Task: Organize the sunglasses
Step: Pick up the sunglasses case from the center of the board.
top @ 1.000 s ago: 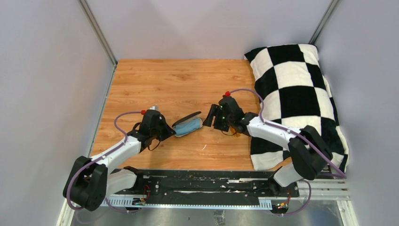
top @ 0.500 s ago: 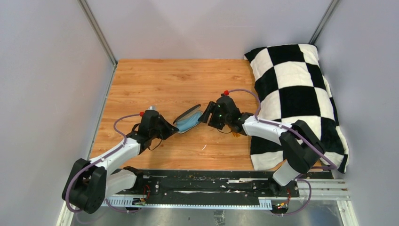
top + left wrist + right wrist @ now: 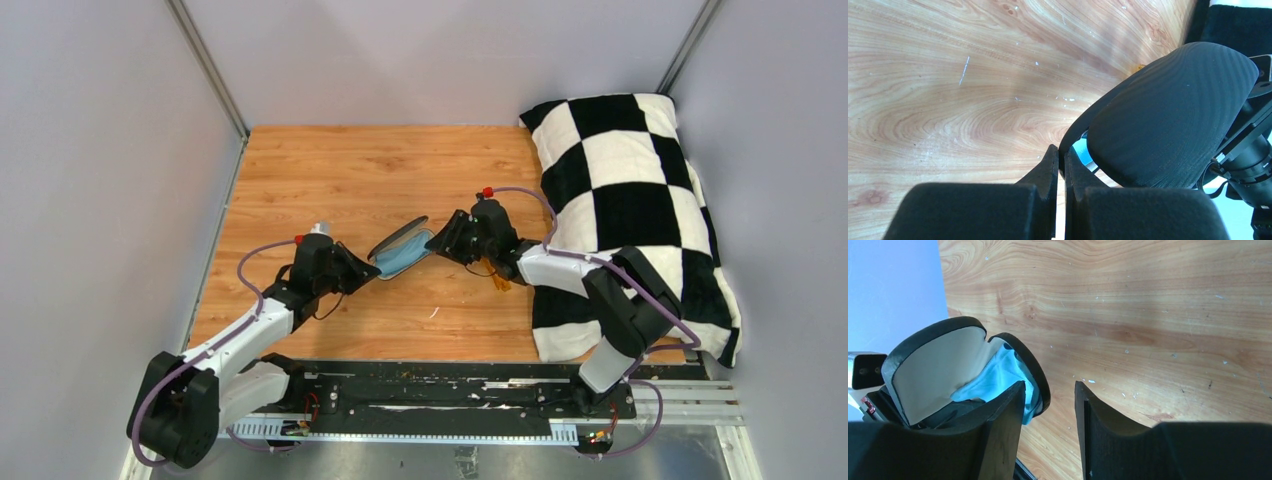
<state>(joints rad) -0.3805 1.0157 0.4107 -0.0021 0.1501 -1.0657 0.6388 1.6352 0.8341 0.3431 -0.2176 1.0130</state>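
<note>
The black glasses case (image 3: 398, 241) lies open in mid-table with a light-blue cloth (image 3: 405, 257) inside. My left gripper (image 3: 368, 270) is shut on the case's near rim; in the left wrist view its fingers (image 3: 1060, 156) pinch the rim below the lid (image 3: 1168, 115). My right gripper (image 3: 438, 246) is open at the case's right end. In the right wrist view (image 3: 1048, 402) its left finger (image 3: 1003, 425) is against the cloth (image 3: 998, 374) and the case (image 3: 933, 367). An amber-orange bit of the sunglasses (image 3: 499, 282) shows under the right arm, mostly hidden.
A black-and-white checkered pillow (image 3: 630, 200) fills the right side, its edge next to the sunglasses. The wooden tabletop (image 3: 340, 180) is enclosed by grey walls on the left, back and right. The arm bases stand at the near edge.
The left gripper has raised and tilted the case a little toward the back. The right gripper has moved in closer to the case's right end.
</note>
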